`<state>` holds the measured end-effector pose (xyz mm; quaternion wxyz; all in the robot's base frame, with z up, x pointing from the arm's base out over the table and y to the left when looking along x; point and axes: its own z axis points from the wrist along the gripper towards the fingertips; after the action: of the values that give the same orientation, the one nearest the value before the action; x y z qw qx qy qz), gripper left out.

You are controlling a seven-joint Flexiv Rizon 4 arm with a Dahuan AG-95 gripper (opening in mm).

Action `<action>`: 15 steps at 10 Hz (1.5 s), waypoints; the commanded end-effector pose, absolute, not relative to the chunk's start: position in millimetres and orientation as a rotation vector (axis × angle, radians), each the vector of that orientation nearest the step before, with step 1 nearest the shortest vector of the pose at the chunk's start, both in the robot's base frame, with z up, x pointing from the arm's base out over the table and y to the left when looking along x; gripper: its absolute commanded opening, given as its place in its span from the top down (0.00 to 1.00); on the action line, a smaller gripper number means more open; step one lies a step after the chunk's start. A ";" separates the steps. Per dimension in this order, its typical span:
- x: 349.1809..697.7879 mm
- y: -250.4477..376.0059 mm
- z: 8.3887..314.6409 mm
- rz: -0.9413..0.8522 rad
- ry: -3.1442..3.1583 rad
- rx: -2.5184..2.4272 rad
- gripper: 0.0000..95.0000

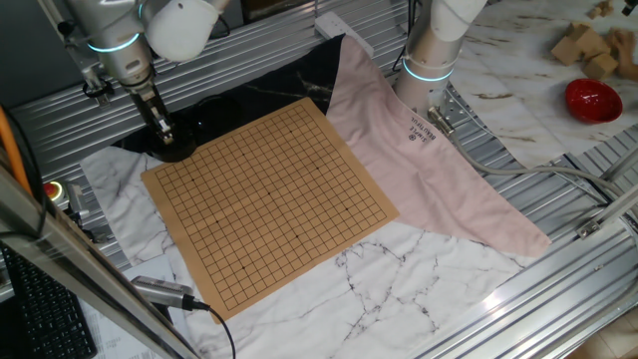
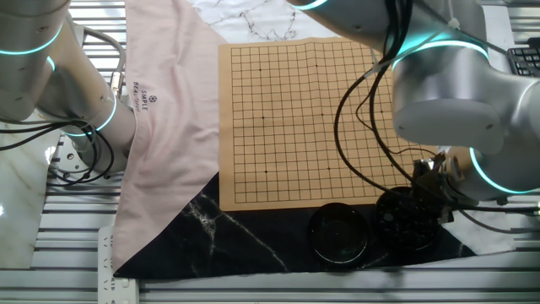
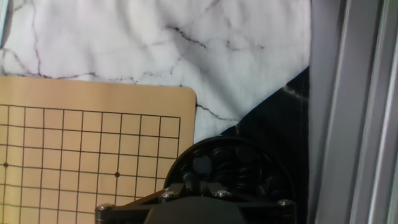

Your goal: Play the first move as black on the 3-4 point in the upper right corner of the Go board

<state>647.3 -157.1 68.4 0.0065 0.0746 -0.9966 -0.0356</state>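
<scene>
**What lies on the worktop**

The worktop is made of ribbed metal rails. Several cloths are spread on it: a white marble-patterned cloth, a black marble-patterned cloth and a pink cloth with small printed text. The wooden Go board lies flat on the cloths. Two round black bowls stand on the black cloth, just beside one board edge. A red bowl and some wooden blocks lie well apart, on a marble-patterned surface.
</scene>
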 end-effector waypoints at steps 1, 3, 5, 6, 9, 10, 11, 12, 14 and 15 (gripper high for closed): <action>646.6 -157.7 72.9 -0.106 -3.120 0.222 1.00; 646.8 -161.4 89.9 -0.101 -3.126 0.202 1.00; 646.5 -161.8 95.5 -0.091 -3.123 0.190 1.00; 646.5 -161.9 95.6 -0.090 -3.123 0.185 1.00; 648.3 -155.4 96.2 -0.092 -3.136 0.097 1.00; 650.8 -150.2 98.0 -0.093 -3.136 0.070 1.00; 652.9 -144.0 99.7 -0.091 -3.136 0.044 1.00; 655.9 -131.4 102.0 -0.086 -3.134 -0.002 1.00; 658.1 -120.8 103.3 -0.083 -3.134 -0.031 1.00; 662.0 -109.4 105.1 -0.072 -3.133 -0.064 1.00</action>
<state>661.7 -110.6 104.7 0.0036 -0.0184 -0.9995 -0.0242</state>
